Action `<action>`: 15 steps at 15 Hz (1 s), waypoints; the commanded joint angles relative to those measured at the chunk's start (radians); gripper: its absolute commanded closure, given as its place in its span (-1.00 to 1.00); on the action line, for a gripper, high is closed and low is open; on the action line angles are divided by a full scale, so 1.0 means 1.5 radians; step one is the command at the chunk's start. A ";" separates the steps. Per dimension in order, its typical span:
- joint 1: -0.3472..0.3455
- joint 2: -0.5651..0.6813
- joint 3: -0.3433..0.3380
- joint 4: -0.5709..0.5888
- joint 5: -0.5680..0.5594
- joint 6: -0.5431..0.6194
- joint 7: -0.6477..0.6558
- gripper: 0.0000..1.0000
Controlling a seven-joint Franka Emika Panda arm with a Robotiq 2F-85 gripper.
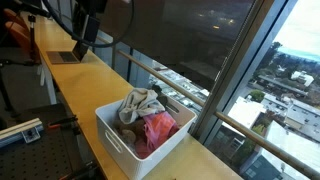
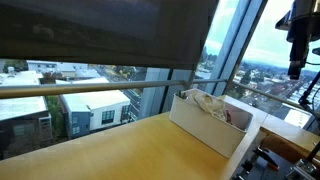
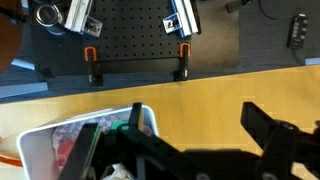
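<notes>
The claw (image 3: 170,125) hangs spread wide and empty, high above the counter beside the white bin (image 1: 108,128), and inside that bin the grey cloth (image 1: 140,103) looks soft, light and floppy, so I'd pinch a bunched-up fold on top.

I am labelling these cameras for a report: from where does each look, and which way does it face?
An exterior view: high beside the wooden counter, looking along it by the windows; the arm shows at the top.
An exterior view: low at the counter, facing the windows; the gripper hangs at the right.
Wrist view: looks down on the counter; its open fingers fill the bottom.
All three share the white bin.
</notes>
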 commanded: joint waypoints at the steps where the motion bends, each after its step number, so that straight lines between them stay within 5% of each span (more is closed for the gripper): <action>1: -0.007 0.000 0.006 0.001 0.002 -0.001 -0.002 -1.00; 9: -0.026 0.039 -0.017 0.050 -0.006 0.043 -0.030 -1.00; 15: -0.052 0.159 -0.050 0.141 -0.011 0.271 -0.107 -1.00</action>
